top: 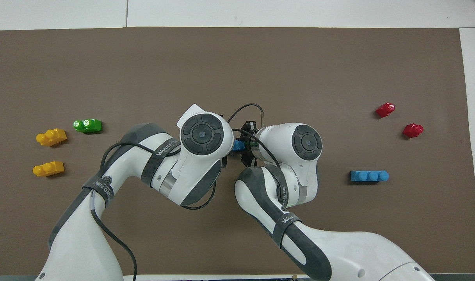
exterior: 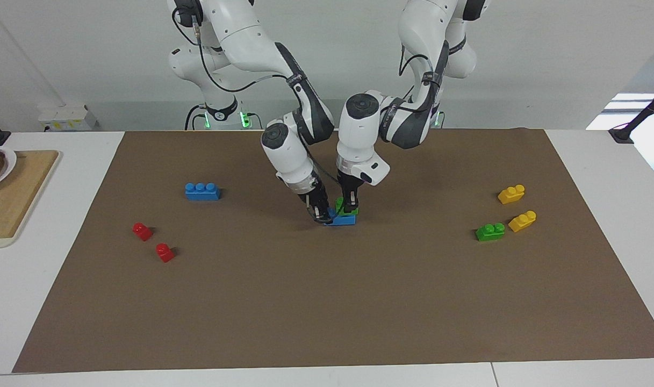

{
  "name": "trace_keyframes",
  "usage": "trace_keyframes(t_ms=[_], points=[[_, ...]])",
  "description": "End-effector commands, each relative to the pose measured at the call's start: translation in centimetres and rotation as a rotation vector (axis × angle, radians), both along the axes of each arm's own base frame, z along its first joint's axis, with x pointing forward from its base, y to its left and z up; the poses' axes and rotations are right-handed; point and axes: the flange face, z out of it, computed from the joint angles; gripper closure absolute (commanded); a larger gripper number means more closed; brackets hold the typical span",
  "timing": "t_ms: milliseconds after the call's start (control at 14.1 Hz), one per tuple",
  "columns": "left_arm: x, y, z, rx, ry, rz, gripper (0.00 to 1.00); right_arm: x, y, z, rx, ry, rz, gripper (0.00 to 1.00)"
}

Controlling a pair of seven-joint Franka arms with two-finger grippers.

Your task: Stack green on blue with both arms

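A green brick [exterior: 346,210] sits on a blue brick [exterior: 340,220] on the brown mat [exterior: 327,301], midway between the arms. My left gripper [exterior: 351,206] comes down onto the green brick and is shut on it. My right gripper [exterior: 321,216] is shut on the end of the blue brick toward the right arm's end. In the overhead view only a bit of the blue brick [top: 237,145] shows between the two wrists; the green brick and the left gripper are hidden there.
A second blue brick [exterior: 202,191] and two red bricks [exterior: 142,231] [exterior: 165,252] lie toward the right arm's end. A second green brick [exterior: 490,231] and two yellow bricks [exterior: 511,194] [exterior: 522,221] lie toward the left arm's end. A wooden board [exterior: 15,199] lies off the mat.
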Motion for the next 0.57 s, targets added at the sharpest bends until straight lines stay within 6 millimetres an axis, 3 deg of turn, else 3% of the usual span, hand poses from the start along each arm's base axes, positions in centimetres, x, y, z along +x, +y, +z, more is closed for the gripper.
trace_keyframes(t_ms=[0,495], points=[[0.9,-0.3,-4.1,0.035,0.006,0.013,1.00,-0.4,-1.9,-1.6,-0.015,0.022,0.001,1.00],[1.9,-1.1,-2.9,-0.013,0.004,0.038,1.00,-0.4,-1.9,-1.6,-0.015,0.022,0.001,1.00]])
